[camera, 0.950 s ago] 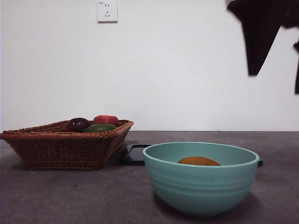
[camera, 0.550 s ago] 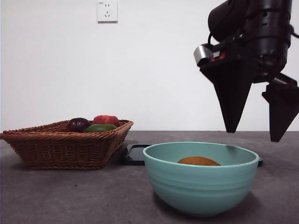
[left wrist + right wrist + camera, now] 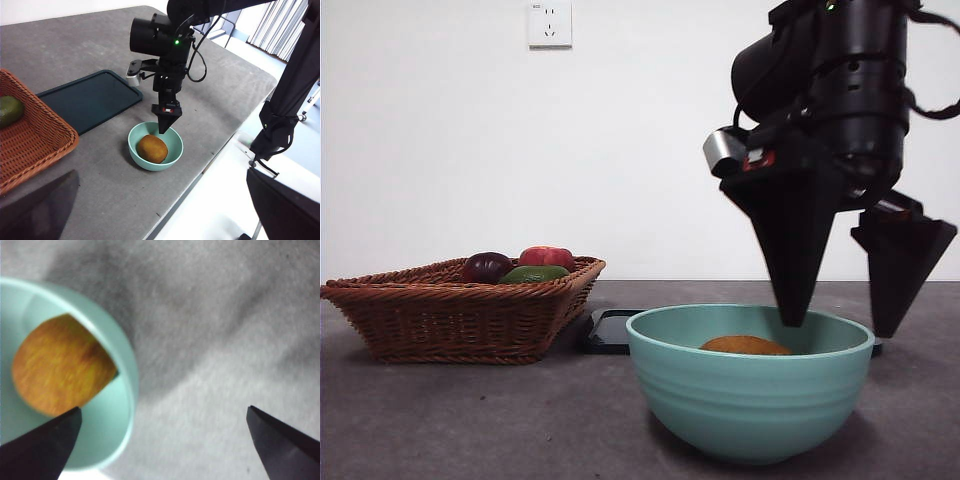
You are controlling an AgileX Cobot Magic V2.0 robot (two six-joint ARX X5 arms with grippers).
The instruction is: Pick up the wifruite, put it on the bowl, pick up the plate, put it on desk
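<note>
Now, on the far left of the front view sits a brown wicker basket (image 3: 460, 305) with a dark purple fruit (image 3: 486, 266), a red fruit (image 3: 546, 256) and a green fruit (image 3: 533, 274) in it. They are not part of the job, so they wait there out of the way.

Next comes the dark plate (image 3: 608, 332), flat on the table (image 3: 470, 420) just behind the bowl. It looks not yet picked up, so that step is likely still to do.

Then comes the mint-teal bowl (image 3: 750, 385). The orange-brown wifruite (image 3: 745, 346) lies inside it, so I think the first part of the job is done.

Over the bowl's right side hangs the right hand (image 3: 835, 325). Its two black jaws are spread wide and hold nothing. One jaw tip is over the inside of the bowl and the other is outside the rim, so the rim sits between them. Maybe it wants to grab the rim, but I cannot be sure.

The left hand (image 3: 160, 210) waits high up and out of the front view, with its jaws spread too and nothing between them.

A second ago only a black tip showed at the top right corner. Half a second ago the right hand was higher, above the bowl. It has come down and a bit to the left. The bowl, fruit, plate and basket have not moved.
</note>
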